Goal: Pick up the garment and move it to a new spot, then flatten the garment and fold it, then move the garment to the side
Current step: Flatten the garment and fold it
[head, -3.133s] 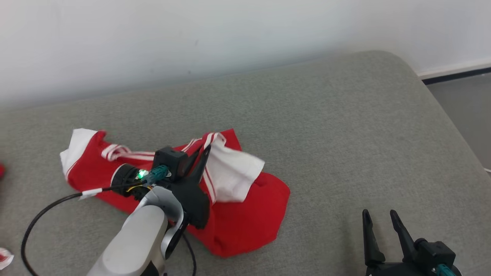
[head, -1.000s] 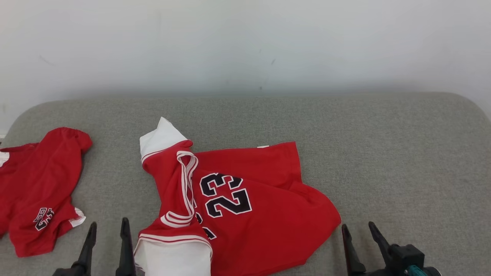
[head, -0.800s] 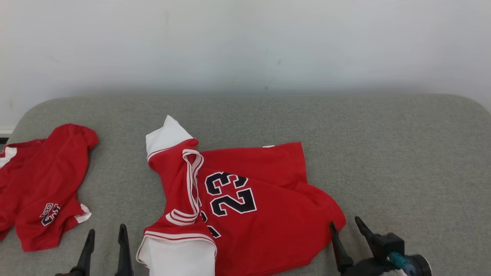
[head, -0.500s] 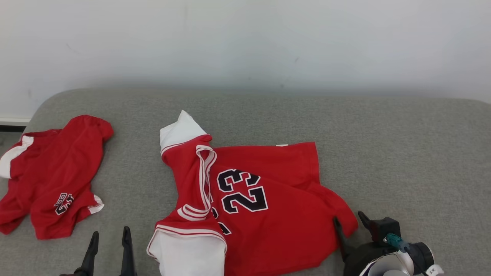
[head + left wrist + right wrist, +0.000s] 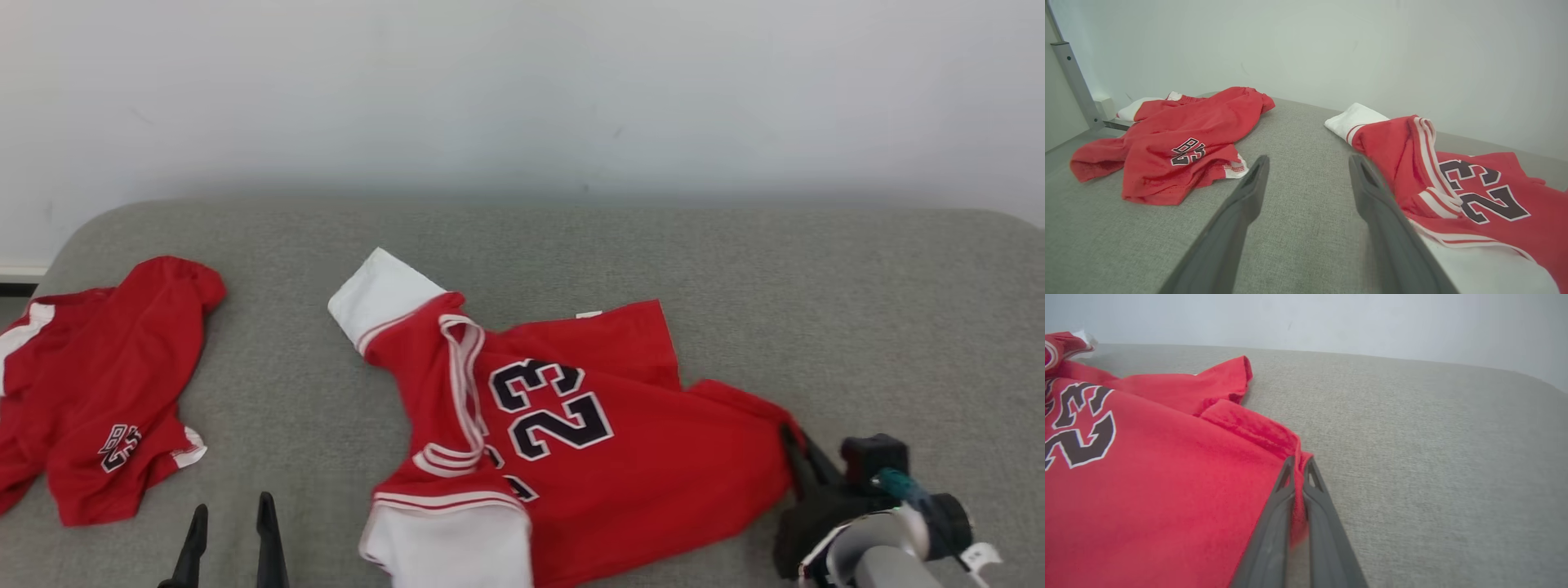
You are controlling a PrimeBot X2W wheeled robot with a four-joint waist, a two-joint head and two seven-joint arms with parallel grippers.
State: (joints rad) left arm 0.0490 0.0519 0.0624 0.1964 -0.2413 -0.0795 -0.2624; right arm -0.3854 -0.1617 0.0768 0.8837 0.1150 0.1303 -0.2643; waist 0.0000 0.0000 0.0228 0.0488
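The garment (image 5: 620,457) is a red jersey with white sleeves and a black "23", lying rumpled on the grey cushion (image 5: 857,327); it also shows in the left wrist view (image 5: 1474,196) and the right wrist view (image 5: 1167,490). My right gripper (image 5: 793,445) is shut on the garment's right hem corner, red cloth pinched between its fingers (image 5: 1300,465). My left gripper (image 5: 231,510) stands open near the front edge, left of the white sleeve, with nothing between its fingers (image 5: 1306,163).
A second red garment (image 5: 106,392) with a small black number lies crumpled at the cushion's left end, seen too in the left wrist view (image 5: 1175,143). A white wall runs behind. Bare grey cushion stretches to the right of the jersey.
My right gripper moved in to the jersey's right corner and shut on it, drawing that corner rightward. The head camera shifted. The left gripper opened and moved away from the jersey.
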